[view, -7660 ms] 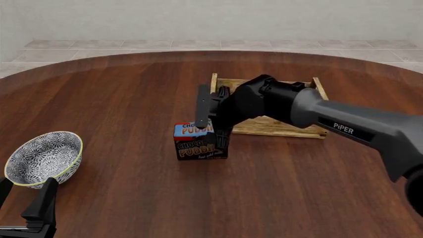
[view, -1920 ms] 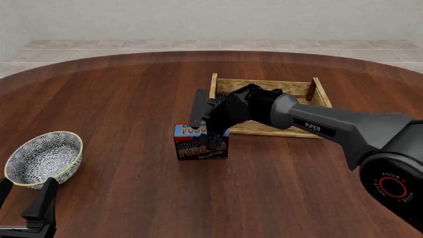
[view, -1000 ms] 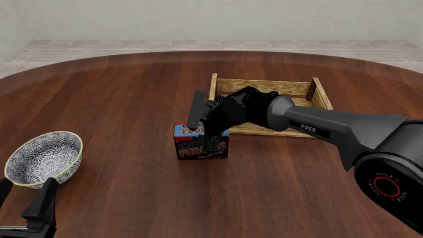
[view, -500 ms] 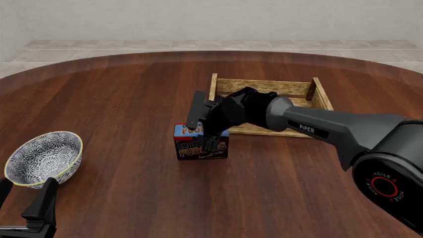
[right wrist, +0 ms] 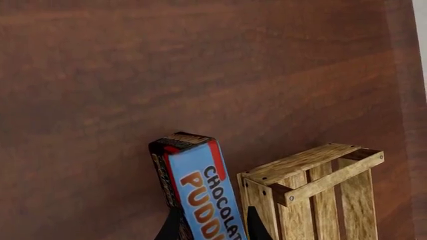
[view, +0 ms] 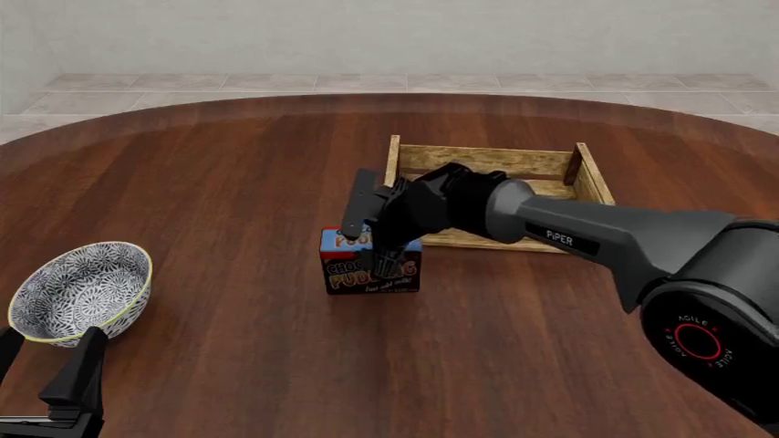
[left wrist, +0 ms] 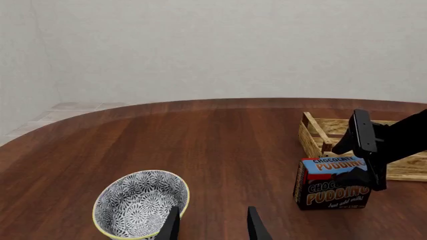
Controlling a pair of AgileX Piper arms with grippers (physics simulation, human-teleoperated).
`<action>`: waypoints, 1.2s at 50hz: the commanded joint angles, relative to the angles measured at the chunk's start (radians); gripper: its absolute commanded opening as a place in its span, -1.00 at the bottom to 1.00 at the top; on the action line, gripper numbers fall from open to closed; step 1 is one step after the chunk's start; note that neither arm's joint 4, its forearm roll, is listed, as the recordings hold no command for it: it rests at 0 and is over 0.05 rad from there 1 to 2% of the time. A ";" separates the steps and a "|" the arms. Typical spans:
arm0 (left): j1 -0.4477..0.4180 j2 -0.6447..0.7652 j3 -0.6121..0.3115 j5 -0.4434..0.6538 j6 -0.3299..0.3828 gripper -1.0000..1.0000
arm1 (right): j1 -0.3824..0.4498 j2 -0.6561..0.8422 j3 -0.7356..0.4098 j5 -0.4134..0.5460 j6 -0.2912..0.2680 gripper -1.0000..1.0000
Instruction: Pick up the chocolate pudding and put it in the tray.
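Note:
The chocolate pudding point(view: 350, 272), a small blue and brown carton, stands upright on the table just in front of the tray's near left corner. My right gripper point(view: 372, 254) comes down over it, one finger behind the carton and one on its lettered front, shut on it. In the right wrist view the carton point(right wrist: 200, 185) fills the gap between both fingers. The left wrist view shows the carton point(left wrist: 330, 192) resting on the table. The tray point(view: 484, 157), a light wooden slat crate, holds nothing I can see. My left gripper point(view: 43, 370) sits open at the near left edge.
A round white-and-grey patterned bowl point(view: 79, 290) stands at the near left, just beyond my left gripper point(left wrist: 213, 227). The right arm point(view: 585, 242) stretches across the tray's front wall. The tray's corner post point(right wrist: 313, 175) is close beside the carton.
Over the last seconds the right gripper's fingers drew in around the carton. In the last half second almost nothing moved. The left arm is still.

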 commanded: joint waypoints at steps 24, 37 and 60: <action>0.000 0.000 0.000 0.000 0.000 1.00 | 0.028 -0.002 0.030 -0.021 0.038 1.00; 0.000 0.000 0.000 0.000 0.000 1.00 | 0.036 -0.004 0.036 -0.027 0.053 -1.00; 0.000 0.000 0.000 0.000 0.000 1.00 | 0.087 -0.162 0.152 -0.048 0.040 -1.00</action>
